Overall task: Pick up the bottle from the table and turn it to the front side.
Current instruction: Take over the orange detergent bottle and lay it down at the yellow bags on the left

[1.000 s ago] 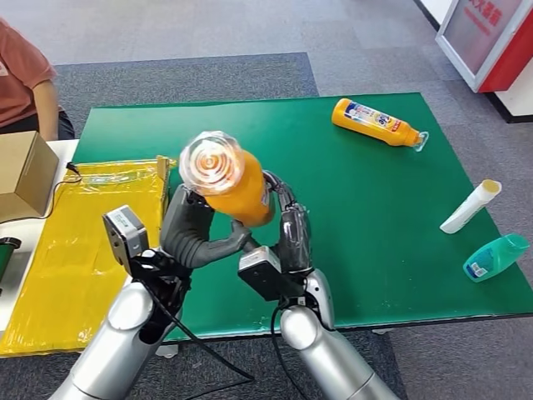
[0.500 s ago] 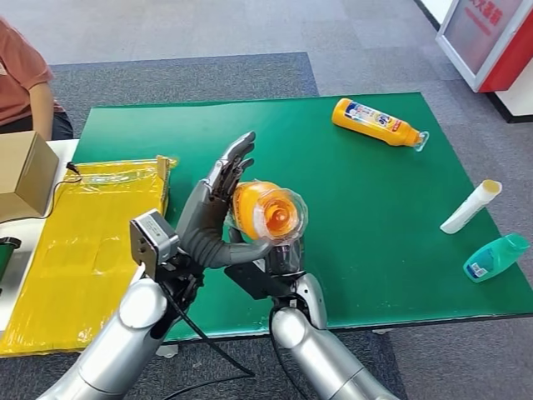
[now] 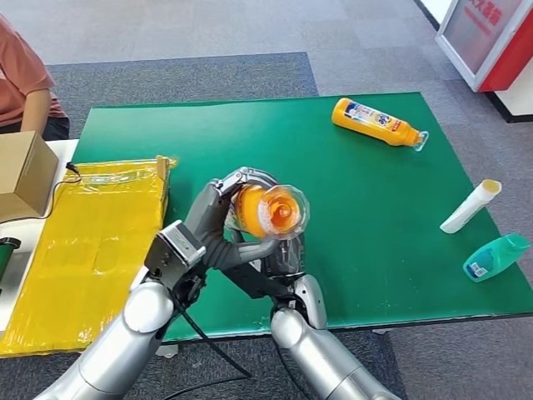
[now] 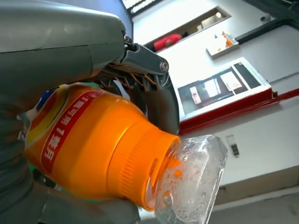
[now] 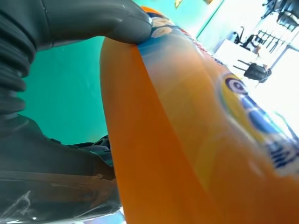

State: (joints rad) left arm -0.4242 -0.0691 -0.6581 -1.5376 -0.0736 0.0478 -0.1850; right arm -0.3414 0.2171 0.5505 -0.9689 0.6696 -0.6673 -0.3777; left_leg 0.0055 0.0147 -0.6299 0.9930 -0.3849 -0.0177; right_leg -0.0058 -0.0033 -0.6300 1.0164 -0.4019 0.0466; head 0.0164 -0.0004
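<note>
An orange bottle [image 3: 255, 208] with a clear cap [image 3: 286, 212] is held above the near edge of the green table [image 3: 377, 217], cap tilted toward me. My left hand [image 3: 216, 221] wraps its fingers over the bottle's body from the left. My right hand [image 3: 286, 254] grips it from below, mostly hidden by the bottle. In the left wrist view the bottle [image 4: 95, 149] shows its red label under my left hand's fingers [image 4: 148, 60]. In the right wrist view the bottle [image 5: 183, 140] lies against my right hand's thumb [image 5: 95, 18].
A second orange bottle [image 3: 377, 122] lies at the table's far right. A white tube [image 3: 470, 206] and a teal bottle [image 3: 495, 257] lie near the right edge. A yellow bag [image 3: 88, 242] and a cardboard box [image 3: 25, 171] sit left, beside a person [image 3: 25, 75].
The bottle has come down and to the right. My left hand spread its fingers beside it half a second ago and now has them closed over it.
</note>
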